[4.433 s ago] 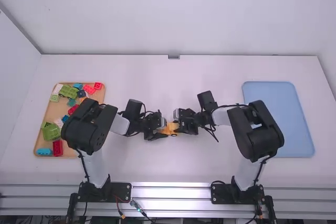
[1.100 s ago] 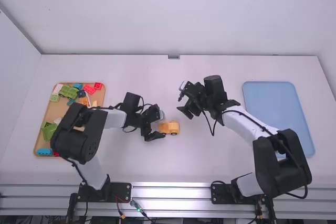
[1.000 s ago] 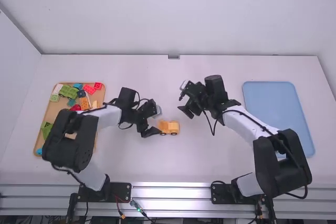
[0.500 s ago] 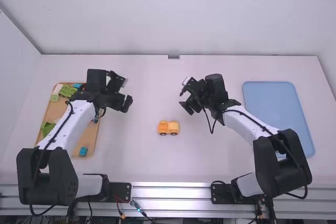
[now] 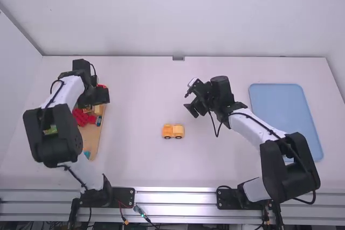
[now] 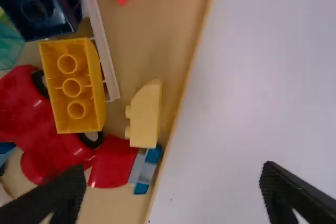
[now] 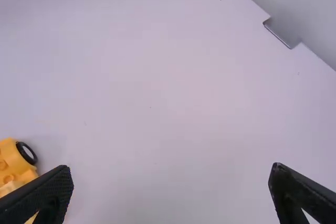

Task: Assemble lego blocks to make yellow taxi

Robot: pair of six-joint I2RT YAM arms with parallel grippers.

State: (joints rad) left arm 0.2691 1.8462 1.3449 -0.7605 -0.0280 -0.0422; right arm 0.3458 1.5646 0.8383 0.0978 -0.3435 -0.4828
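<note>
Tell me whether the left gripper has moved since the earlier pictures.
Yes, leftward in the high view: the left gripper went from right of the tray to over its right edge.

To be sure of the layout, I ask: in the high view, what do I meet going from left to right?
Brown tray of blocks, orange-yellow lego vehicle, right gripper, blue tray.
</note>
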